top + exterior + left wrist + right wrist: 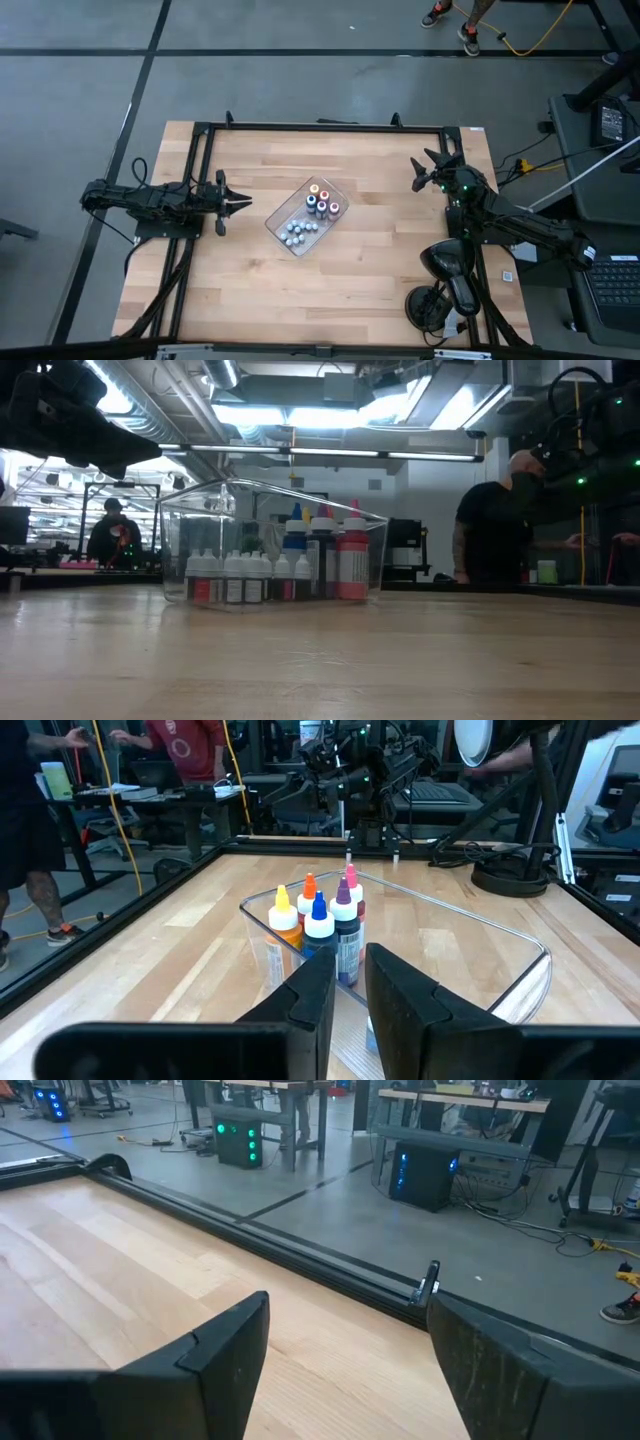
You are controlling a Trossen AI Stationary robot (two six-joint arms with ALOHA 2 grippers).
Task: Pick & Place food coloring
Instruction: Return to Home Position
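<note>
Both arms (pixel 150 198) (pixel 520 228) raised, well apart from food coloring (pixel 320 206).

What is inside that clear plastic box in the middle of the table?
The clear tray holds five taller bottles with yellow, orange, pink, blue and violet tips at one end, and small white-capped bottles clustered at the other. They overlap, so their exact count is hidden.

clear tray (pixel 290 207): mid-table | wooden table (pixel 330 300): black frame (pixel 320 127) along edges | person (pixel 495 530): standing behind table
</note>
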